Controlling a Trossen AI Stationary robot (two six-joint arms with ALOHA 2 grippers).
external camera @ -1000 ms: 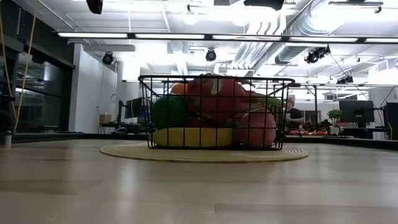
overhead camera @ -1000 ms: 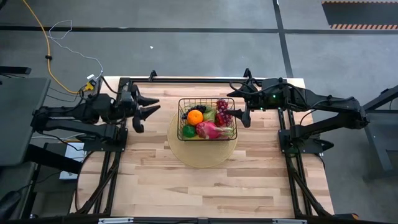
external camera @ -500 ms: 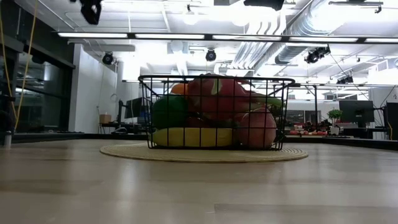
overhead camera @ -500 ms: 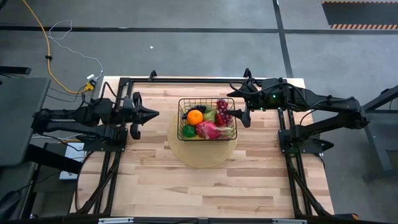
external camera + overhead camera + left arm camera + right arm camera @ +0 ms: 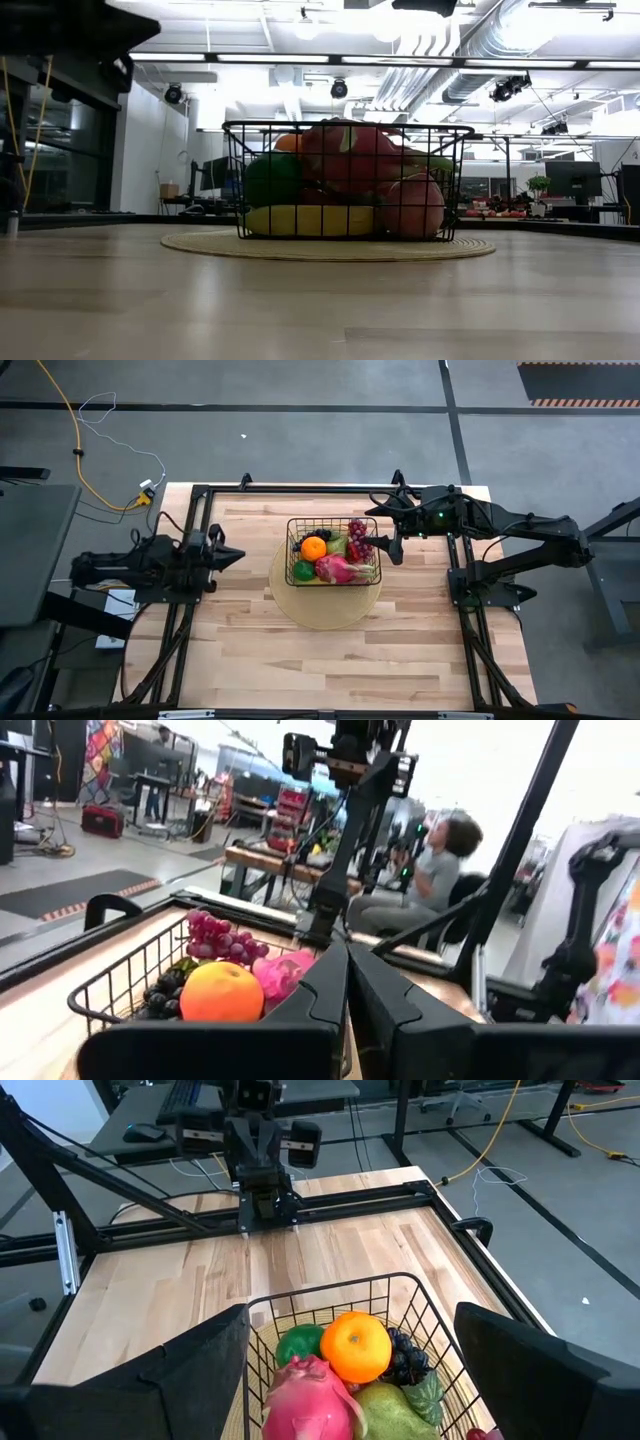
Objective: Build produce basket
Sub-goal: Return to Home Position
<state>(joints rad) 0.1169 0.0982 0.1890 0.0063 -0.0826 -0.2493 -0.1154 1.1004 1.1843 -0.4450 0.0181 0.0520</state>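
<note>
Basket (image 5: 290,546) full as before; left claw (image 5: 238,554) lower, now together; right claw (image 5: 385,528) apart

Left gripper (image 5: 233,556) well above the table at the left, fingers apparently pressed together (right gripper (image 5: 387,525) opposite, fingers wide apart).

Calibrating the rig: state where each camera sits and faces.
High: overhead, straight down on black wire-grid basket; left arm, right arm show.
Low: tabletop height, level at basket; dark arm part top left.
Left wrist: behind shut left gripper, facing basket.
Right wrist: behind open right gripper, facing basket.
All share the basket.
</note>
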